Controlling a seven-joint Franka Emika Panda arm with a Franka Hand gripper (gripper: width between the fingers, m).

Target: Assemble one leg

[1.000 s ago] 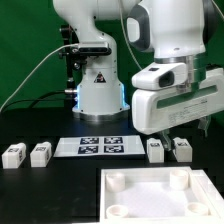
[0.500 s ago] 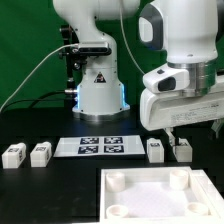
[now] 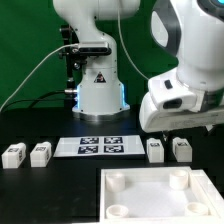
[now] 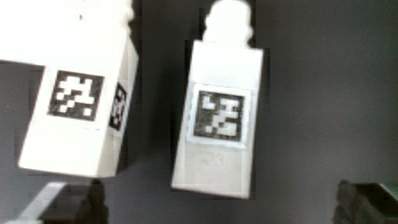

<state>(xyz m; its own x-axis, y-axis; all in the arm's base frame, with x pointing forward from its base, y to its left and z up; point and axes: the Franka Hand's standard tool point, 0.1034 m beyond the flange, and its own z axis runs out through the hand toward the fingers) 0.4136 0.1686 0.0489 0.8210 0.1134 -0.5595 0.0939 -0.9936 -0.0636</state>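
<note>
Since a second ago, your arm's hand has moved a short way level and turned, while every part on the table [image 3: 40, 195] has stayed where it was. You now have the gripper [image 3: 183, 128] hanging just above the far-right end of the row of parts, clear of them all. In the wrist view the gripper [image 4: 217, 205] has its jaws spread wide and holds nothing: you can see only the dark fingertips [image 4: 63, 205] at the picture's edge, one on each side. The leg [image 3: 181, 149] is the last one toward the exterior view's right. It lies flat on the table, and in the wrist view the leg [image 4: 222, 110] sits roughly centred in the line between the jaws with its square tag facing the camera. A second leg [image 3: 155, 150] lies just beside it without touching, a dark strip of table between them. Toward the exterior view's left comes the marker board [image 3: 97, 147], then two more legs [image 3: 27, 153] close together. Nearer you lies the large square board [image 3: 150, 195] with round corner sockets, well apart from the leg.
</note>
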